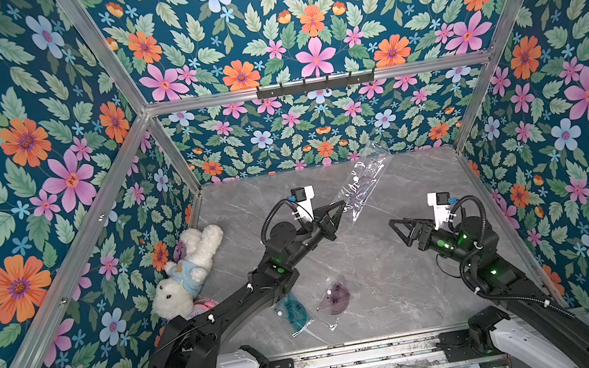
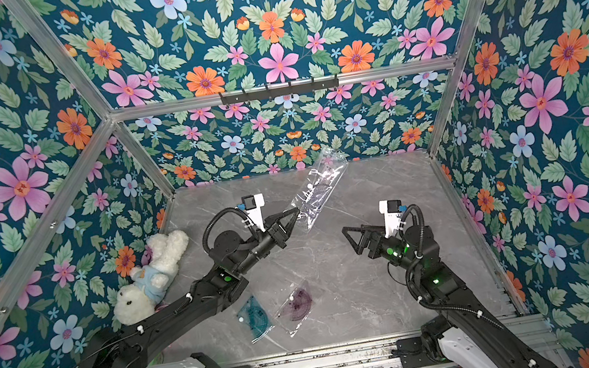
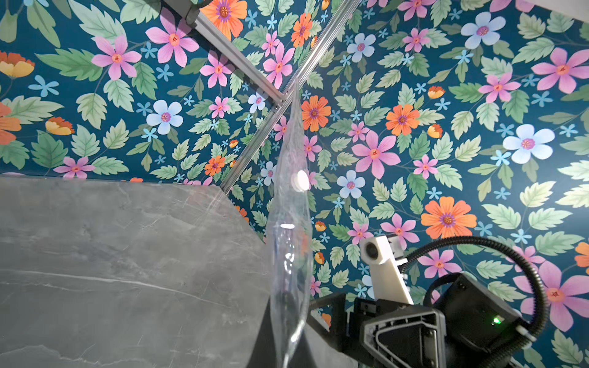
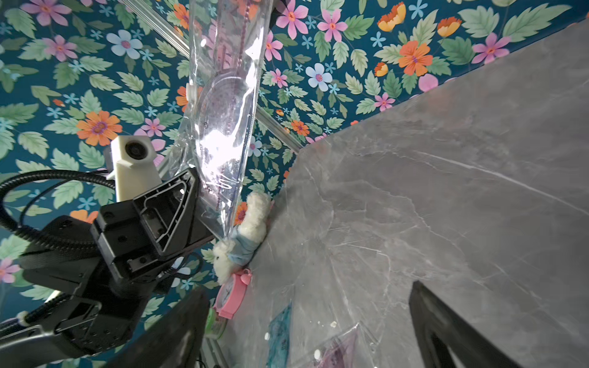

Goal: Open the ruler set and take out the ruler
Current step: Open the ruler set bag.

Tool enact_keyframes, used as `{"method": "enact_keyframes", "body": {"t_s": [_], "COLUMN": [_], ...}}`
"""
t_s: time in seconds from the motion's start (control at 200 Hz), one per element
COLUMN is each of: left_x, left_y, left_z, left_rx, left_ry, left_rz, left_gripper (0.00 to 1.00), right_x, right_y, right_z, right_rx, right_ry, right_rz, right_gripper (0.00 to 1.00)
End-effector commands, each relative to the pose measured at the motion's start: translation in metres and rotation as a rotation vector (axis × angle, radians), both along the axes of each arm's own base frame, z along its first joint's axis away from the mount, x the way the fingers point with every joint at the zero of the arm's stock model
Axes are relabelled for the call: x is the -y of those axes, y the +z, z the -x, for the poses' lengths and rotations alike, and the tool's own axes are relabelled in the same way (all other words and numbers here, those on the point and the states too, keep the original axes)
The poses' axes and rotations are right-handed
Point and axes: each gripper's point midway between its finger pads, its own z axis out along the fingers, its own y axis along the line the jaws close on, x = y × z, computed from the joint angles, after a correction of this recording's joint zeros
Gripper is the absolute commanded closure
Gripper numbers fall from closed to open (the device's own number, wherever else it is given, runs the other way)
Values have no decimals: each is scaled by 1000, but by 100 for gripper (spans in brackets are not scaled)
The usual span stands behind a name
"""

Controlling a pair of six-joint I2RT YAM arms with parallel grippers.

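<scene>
The ruler set (image 1: 362, 182) (image 2: 319, 185) is a clear plastic pouch held up in the air above the back of the marble table, tilted up and to the right. My left gripper (image 1: 342, 205) (image 2: 297, 211) (image 3: 287, 350) is shut on the pouch's lower end. In the right wrist view the ruler set (image 4: 223, 111) shows a clear protractor and straight rulers with purple marks inside it. My right gripper (image 1: 394, 224) (image 2: 346, 232) (image 4: 309, 318) stands open to the right of the pouch and lower, apart from it, with nothing between its fingers.
A teal ruler pouch (image 1: 292, 309) and a purple one (image 1: 333, 297) lie flat near the table's front. A white plush bunny (image 1: 186, 270) and a pink alarm clock (image 4: 232, 296) sit against the left wall. A hook rail (image 1: 315, 83) hangs on the back wall.
</scene>
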Motion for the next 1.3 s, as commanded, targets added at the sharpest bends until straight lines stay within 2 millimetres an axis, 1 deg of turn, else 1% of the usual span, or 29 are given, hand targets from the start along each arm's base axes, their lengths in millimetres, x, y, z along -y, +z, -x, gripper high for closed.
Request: {"method": "enact_keyframes", "body": {"t_s": [0.0, 0.19, 0.305, 0.555, 0.635, 0.76, 0.89, 1.025, 1.115, 1.165, 1.295], "left_x": [3, 12, 19, 29, 33, 40, 45, 50, 51, 52, 57], "left_y": [24, 22, 20, 10, 7, 3, 4, 2, 0, -2, -4], "left_z": [5, 7, 12, 16, 18, 19, 20, 21, 22, 21, 22], "left_rx": [35, 19, 10, -14, -20, -27, -29, -36, -38, -41, -51], "left_ry": [-43, -71, -96, -123, -136, -153, -173, -193, -197, -199, -216], "left_rz": [100, 109, 99, 71, 65, 59, 59, 59, 57, 54, 54], "left_gripper": [100, 100, 100, 100, 100, 100, 100, 100, 100, 100, 100], "right_x": [-7, -11, -15, -19, -20, -22, -25, -25, -24, -23, -22], "right_y": [40, 53, 56, 70, 74, 78, 75, 71, 70, 71, 72], "right_z": [3, -3, -12, -28, -33, -39, -45, -49, -50, -50, -50], "right_rx": [141, 213, 225, 272, 279, 290, 281, 278, 277, 282, 287], "right_ry": [55, 72, 74, 65, 59, 58, 68, 62, 52, 46, 37], "right_rz": [-132, -166, -158, -153, -151, -152, -167, -170, -168, -167, -163], "right_gripper": [1, 1, 1, 1, 3, 14, 31, 39, 48, 51, 62]}}
